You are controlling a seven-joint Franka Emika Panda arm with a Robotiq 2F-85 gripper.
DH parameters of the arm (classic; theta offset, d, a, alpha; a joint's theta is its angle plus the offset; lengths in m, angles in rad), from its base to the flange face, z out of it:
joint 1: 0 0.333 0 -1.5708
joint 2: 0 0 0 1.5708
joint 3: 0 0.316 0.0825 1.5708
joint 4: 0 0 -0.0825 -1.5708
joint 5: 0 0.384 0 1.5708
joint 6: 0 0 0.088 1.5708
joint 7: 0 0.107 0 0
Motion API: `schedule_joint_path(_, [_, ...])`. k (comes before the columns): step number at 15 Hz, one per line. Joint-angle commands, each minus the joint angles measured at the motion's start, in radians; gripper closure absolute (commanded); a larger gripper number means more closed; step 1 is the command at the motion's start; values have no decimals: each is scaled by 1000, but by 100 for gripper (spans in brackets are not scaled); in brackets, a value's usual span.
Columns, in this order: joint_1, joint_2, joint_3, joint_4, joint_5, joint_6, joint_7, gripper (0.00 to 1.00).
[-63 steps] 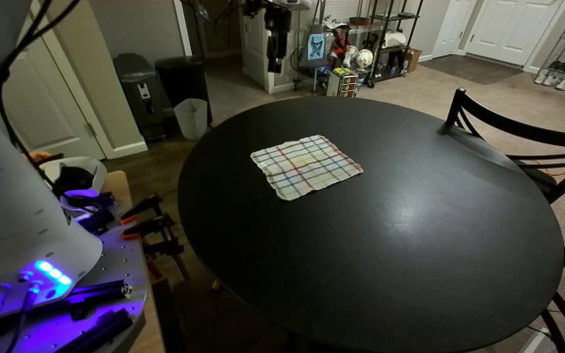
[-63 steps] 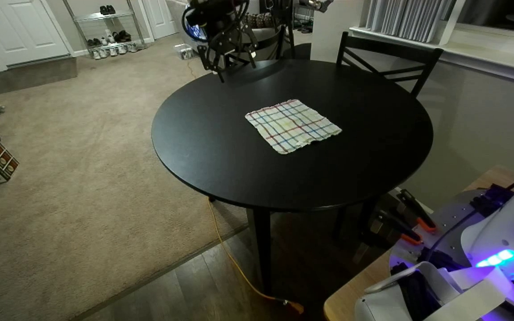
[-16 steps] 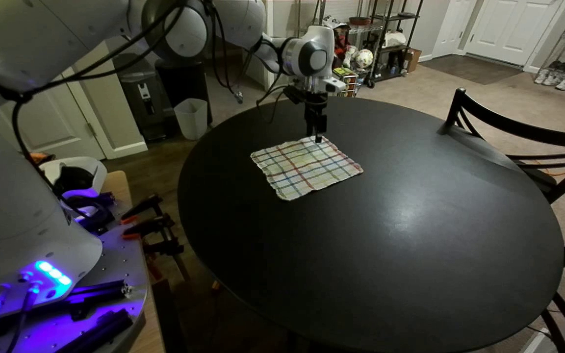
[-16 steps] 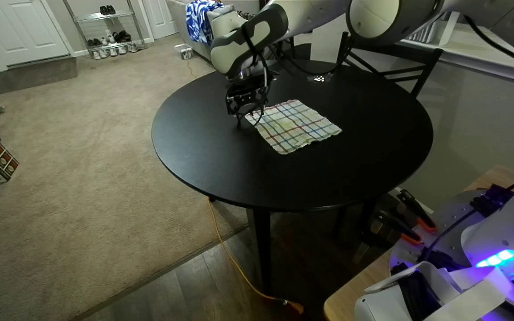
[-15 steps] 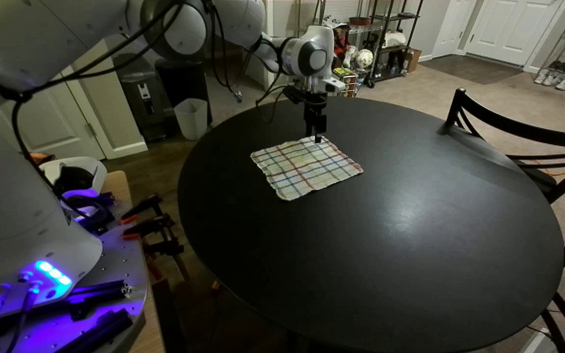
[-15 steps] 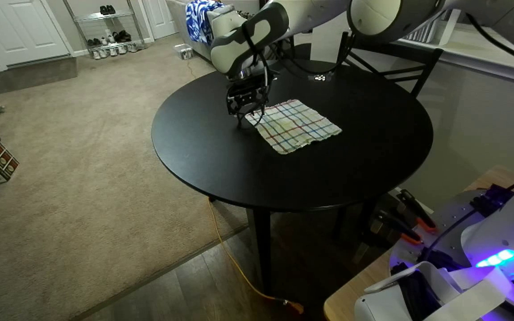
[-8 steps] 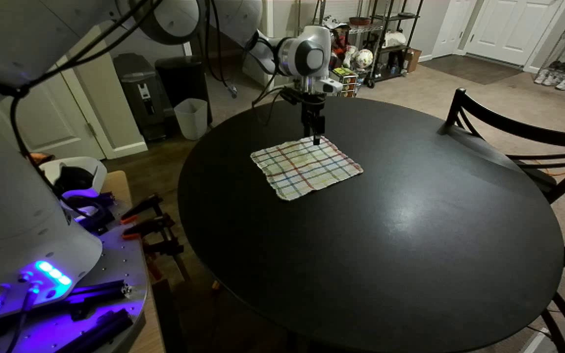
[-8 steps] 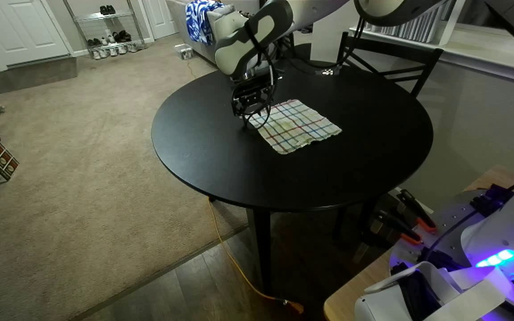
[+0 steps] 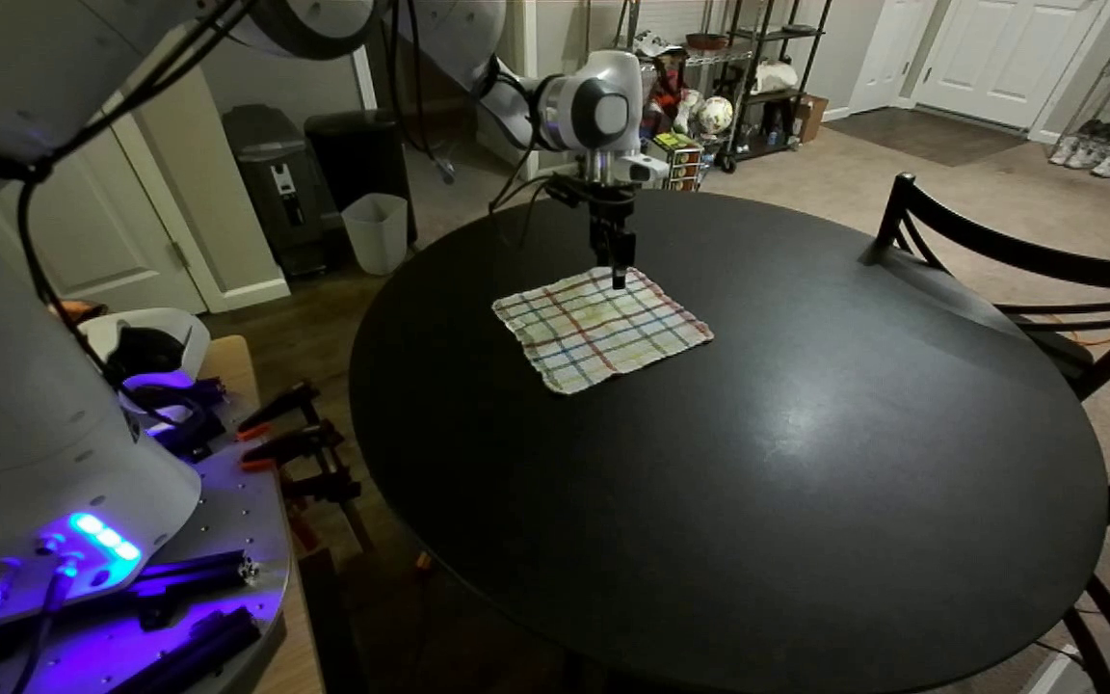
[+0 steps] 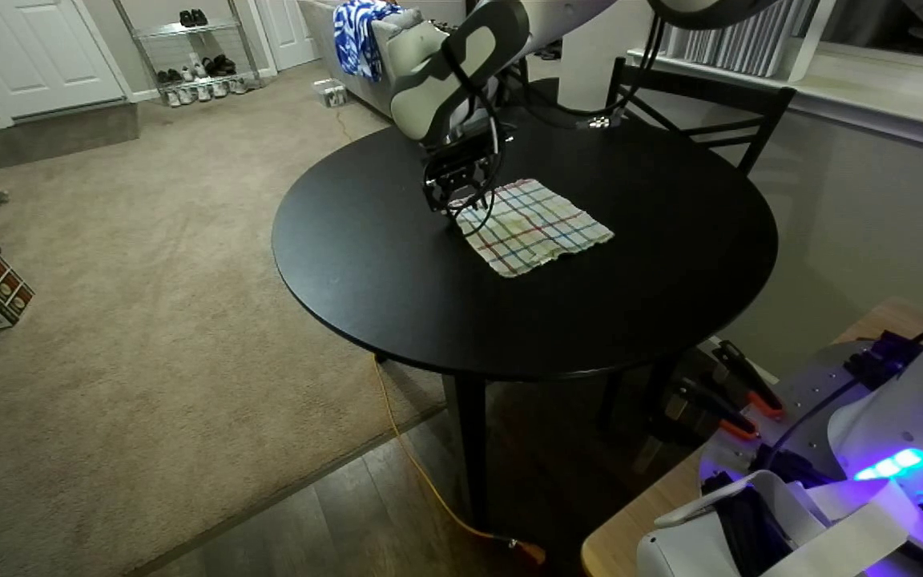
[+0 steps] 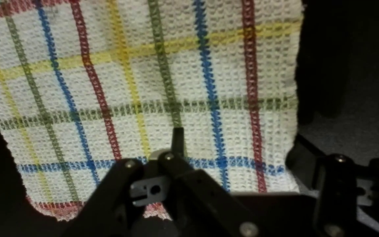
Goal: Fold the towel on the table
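Observation:
The towel point(image 9: 603, 333) lies flat and spread out on the black round table point(image 9: 757, 520). It is pale with a plaid of red, blue, green and yellow lines. It also shows in an exterior view point(image 10: 538, 228) and fills much of the wrist view point(image 11: 163, 79). My gripper point(image 9: 616, 275) points down at a corner of the towel, on the edge far from the arm's cables. In the wrist view my gripper point(image 11: 239, 148) is open, one finger point(image 11: 178, 141) over the cloth, the other just off its side edge. Nothing is between the fingers but cloth below. Whether the tips touch it I cannot tell.
A dark chair point(image 9: 1027, 246) stands against the table's edge, and another chair point(image 10: 694, 104) shows in an exterior view. Clamps point(image 9: 290, 443) and a white headset point(image 10: 718, 521) sit by the arm's base. A cable loops around the gripper.
Earlier the gripper was high up, away from the towel. It came down to the towel's corner, and over the last second it shifted slightly inward over the cloth. The towel has not moved.

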Motion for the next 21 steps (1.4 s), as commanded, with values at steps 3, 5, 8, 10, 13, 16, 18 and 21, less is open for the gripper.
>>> schedule_joint_path(3, [30, -66, -35, -117, -12, 53, 8, 66])
schedule_joint_path(5, [48, -76, -52, -137, -22, 68, 31, 80])
schedule_joint_path(8, [84, -91, -87, -169, -48, 96, 86, 99])
schedule_joint_path(10, [99, -97, -101, -183, -67, 100, 117, 100])
schedule_joint_path(13, [114, -102, -111, -200, -91, 99, 157, 99])
schedule_joint_path(16, [118, -116, -109, -220, -109, 102, 170, 99])
schedule_joint_path(18, [114, -136, -98, -241, -111, 105, 150, 99])
schedule_joint_path(21, [109, -171, -80, -273, -104, 107, 125, 99])
